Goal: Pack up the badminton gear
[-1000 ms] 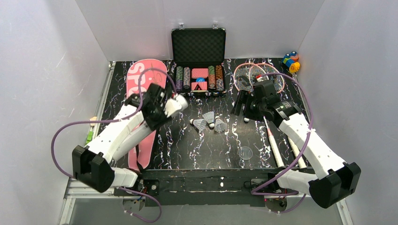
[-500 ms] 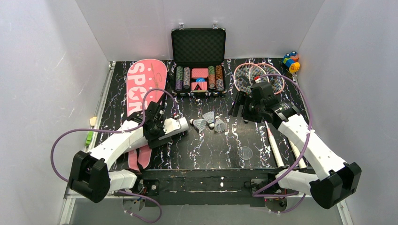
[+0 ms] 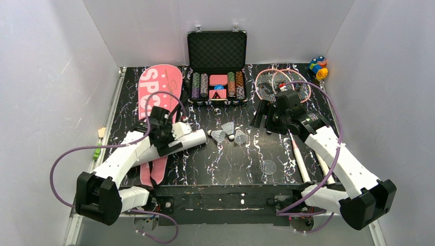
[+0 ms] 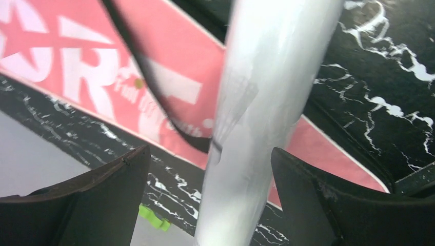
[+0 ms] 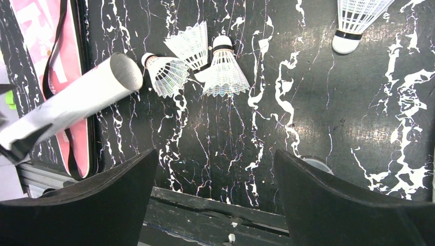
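Note:
The long white tube (image 3: 192, 138) lies low across the table and the edge of the pink "SPORT" cover (image 3: 159, 87), its open end toward the shuttlecocks. My left gripper (image 3: 174, 137) is open around the tube (image 4: 256, 118), with a gap on each side. Three white feather shuttlecocks (image 3: 229, 132) lie mid-table, also in the right wrist view (image 5: 223, 66), and a fourth (image 5: 354, 25) lies apart. My right gripper (image 3: 261, 119) is open and empty above the table (image 5: 215, 200). Two pink-framed rackets (image 3: 282, 84) lie at the back right under the right arm.
The open black case of poker chips (image 3: 218, 84) stands at the back centre. A multicoloured toy (image 3: 318, 67) sits in the back right corner. A clear round lid (image 3: 268, 166) lies near the front. A green object (image 3: 97, 150) is off the table's left edge.
The left arm has brought the tube down from a raised, tilted pose to low over the table and drawn back to the left. The right arm has barely moved.

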You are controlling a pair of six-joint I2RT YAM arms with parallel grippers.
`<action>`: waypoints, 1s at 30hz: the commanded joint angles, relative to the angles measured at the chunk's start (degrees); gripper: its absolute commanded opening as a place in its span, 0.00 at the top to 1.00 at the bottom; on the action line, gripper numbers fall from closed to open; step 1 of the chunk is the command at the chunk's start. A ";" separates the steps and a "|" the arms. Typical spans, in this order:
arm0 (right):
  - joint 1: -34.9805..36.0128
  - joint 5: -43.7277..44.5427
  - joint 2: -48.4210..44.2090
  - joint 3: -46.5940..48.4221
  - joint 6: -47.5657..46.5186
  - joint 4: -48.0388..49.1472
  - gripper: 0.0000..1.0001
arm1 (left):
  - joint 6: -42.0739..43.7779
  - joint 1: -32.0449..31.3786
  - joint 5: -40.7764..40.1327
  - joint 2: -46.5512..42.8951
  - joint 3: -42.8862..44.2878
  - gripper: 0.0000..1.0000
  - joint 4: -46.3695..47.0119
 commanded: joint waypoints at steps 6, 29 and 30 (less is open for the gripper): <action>0.28 -0.02 -0.04 0.08 -0.15 0.97 0.07 | 3.20 3.87 9.60 -6.47 -2.13 0.12 -0.61; 0.28 -1.43 0.37 -0.16 0.41 2.27 0.07 | 11.30 5.14 2.43 -1.52 -13.81 0.14 10.25; 0.28 -1.53 0.62 -0.26 0.62 2.59 0.07 | 11.77 5.20 1.96 -1.71 -15.22 0.14 11.37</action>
